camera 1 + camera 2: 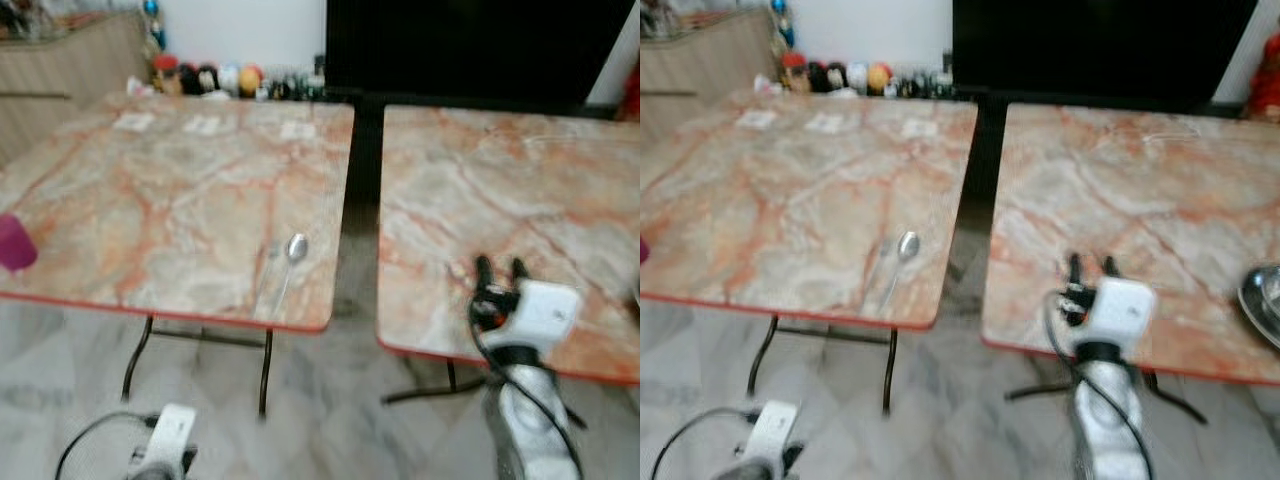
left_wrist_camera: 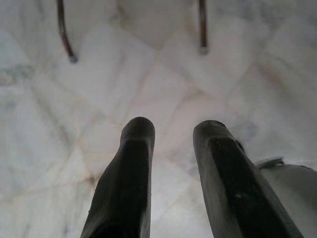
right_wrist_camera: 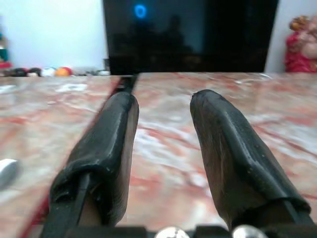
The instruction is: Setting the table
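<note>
Spoon (image 1: 295,248) lies near the front edge of the left table (image 1: 180,200), bowl end away from me, nothing touching it. My right gripper (image 1: 498,272) hovers empty, fingers apart, over the near edge of the right table (image 1: 520,190), with the gap between tables separating it from the spoon. My left gripper (image 2: 173,148) hangs low over the floor, also parted. A metal bowl (image 1: 1262,300) sits at the right table's far right. The risk, as I judge it: reaching across could nudge the spoon off that close edge, or the flat handle could slip my fingers.

Bare tabletop (image 1: 520,190) beyond right gripper (image 1: 497,266)
</note>
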### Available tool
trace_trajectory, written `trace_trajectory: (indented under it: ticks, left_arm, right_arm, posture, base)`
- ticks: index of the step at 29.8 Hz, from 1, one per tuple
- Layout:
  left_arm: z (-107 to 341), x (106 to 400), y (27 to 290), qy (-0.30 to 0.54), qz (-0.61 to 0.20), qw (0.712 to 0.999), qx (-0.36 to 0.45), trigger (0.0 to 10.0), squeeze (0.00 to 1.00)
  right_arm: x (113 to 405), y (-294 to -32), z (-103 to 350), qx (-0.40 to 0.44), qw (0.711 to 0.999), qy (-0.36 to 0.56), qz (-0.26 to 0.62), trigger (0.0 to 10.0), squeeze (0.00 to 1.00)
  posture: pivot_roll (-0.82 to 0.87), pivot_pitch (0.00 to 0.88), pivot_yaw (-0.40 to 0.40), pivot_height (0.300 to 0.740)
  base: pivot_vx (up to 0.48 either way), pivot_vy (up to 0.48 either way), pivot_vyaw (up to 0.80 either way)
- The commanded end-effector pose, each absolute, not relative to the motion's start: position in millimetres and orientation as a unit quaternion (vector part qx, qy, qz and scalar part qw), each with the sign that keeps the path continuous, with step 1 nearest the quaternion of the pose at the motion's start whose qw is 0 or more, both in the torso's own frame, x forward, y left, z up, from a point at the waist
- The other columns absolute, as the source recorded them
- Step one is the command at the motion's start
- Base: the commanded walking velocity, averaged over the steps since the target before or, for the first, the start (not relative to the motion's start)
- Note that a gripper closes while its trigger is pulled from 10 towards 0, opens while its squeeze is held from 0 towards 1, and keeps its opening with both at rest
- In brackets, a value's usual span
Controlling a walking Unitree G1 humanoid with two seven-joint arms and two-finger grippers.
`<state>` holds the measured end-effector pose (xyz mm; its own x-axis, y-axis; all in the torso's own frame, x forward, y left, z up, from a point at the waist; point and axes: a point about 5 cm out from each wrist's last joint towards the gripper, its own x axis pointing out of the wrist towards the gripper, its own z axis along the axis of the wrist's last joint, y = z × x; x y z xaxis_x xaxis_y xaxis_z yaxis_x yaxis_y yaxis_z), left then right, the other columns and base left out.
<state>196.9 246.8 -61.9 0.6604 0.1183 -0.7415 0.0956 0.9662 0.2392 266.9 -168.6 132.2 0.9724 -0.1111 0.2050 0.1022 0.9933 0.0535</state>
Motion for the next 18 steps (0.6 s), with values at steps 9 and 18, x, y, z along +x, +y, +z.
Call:
trace_trajectory:
  ticks: [9,18]
  left_arm:
    - [-61.3,199.3,245.2,0.412,0.008,0.903,0.124,10.0,0.0]
    - [-61.3,198.7,246.0,0.412,0.009,0.903,0.124,10.0,0.0]
  right_arm:
    - [266.8,-172.4,130.4,0.021,0.993,-0.098,-0.06,10.0,0.0]
    - [267.6,-170.6,129.9,0.025,0.993,-0.097,-0.058,10.0,0.0]
  posture:
    - [0.03,0.0,-0.007,0.74]
    - [0.04,0.0,-0.007,0.74]
  base:
    - [0.0,0.48,0.0]
    - [0.0,0.48,0.0]
